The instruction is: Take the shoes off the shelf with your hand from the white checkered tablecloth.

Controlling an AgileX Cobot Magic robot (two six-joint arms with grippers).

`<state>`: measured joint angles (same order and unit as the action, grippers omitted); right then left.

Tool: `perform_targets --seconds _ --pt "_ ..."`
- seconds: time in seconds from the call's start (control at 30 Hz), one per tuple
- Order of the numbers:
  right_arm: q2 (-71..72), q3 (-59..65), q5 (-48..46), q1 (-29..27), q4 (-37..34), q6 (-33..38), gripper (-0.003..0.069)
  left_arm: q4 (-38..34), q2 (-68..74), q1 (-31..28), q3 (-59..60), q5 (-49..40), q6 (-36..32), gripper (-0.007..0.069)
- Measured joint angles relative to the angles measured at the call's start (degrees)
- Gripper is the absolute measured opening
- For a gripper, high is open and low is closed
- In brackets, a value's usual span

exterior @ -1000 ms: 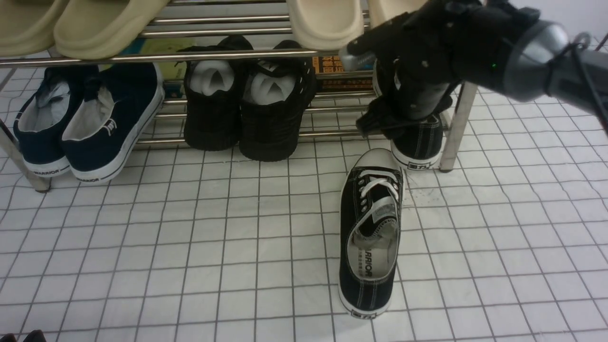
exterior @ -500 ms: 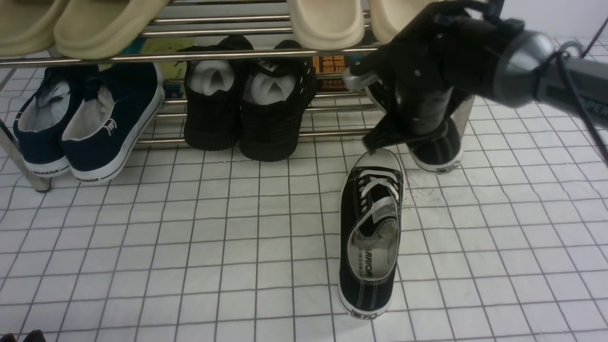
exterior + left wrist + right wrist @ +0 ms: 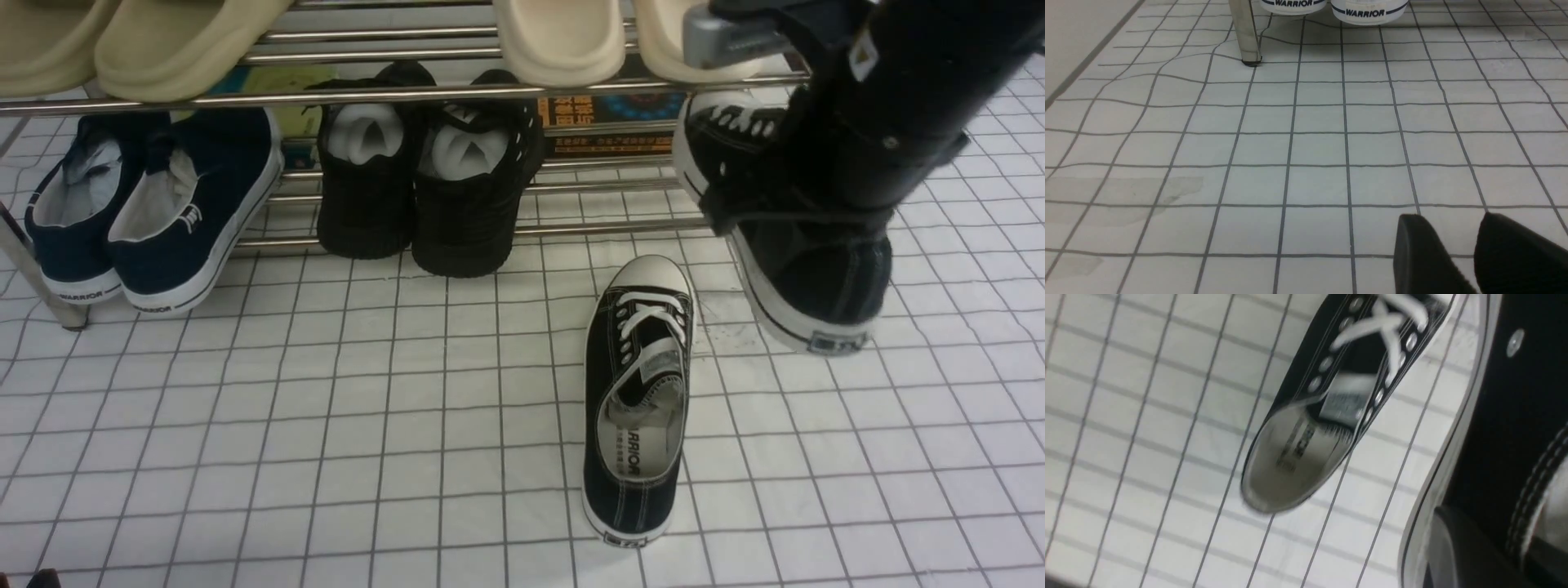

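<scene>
Black canvas, white laces, white rubber toe caps, white stitching, white-edged soles, same on both. Lifted sneaker (image 3: 816,278) is in my right claw (image 3: 775,214), clamped tight on it at the right end of the chrome rack (image 3: 408,94). It hangs tilted over the checkered cloth (image 3: 326,408): toe up by the rack tubes, heel low and toward me. Long axis runs front-to-back, heel skewed a bit right.

Other sneaker (image 3: 637,408) sits on its sole on the cloth just in front of the rack, just left of the lifted one. Toe at the rack, heel toward me, axis almost straight front-to-back.

Claw body covers the lifted sneaker's opening and midsection; can't tell if its toe touches the tubes. Right wrist view is blurred: one finger (image 3: 1457,547) shows against the canvas, the other is hidden. Left claw (image 3: 1457,241): only the tips show, cut by the frame edge, low over the cloth. It's partly open.
</scene>
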<state>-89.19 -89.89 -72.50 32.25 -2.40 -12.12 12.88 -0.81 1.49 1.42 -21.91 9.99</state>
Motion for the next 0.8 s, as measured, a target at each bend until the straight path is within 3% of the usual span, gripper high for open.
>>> perform_targets --seconds 0.3,0.4,0.8 --pt "6.39 16.26 0.12 0.00 -2.94 -1.29 0.0007 0.59 0.00 0.00 0.00 -0.07 0.00 0.0239" --pt "5.99 21.22 3.94 0.00 -3.08 -1.70 0.0010 0.70 0.00 0.00 0.00 -0.07 0.00 0.0239" --pt "-0.54 22.50 13.90 -0.41 -0.46 -1.76 0.0010 0.83 0.00 0.00 0.00 -0.07 0.00 0.0239"
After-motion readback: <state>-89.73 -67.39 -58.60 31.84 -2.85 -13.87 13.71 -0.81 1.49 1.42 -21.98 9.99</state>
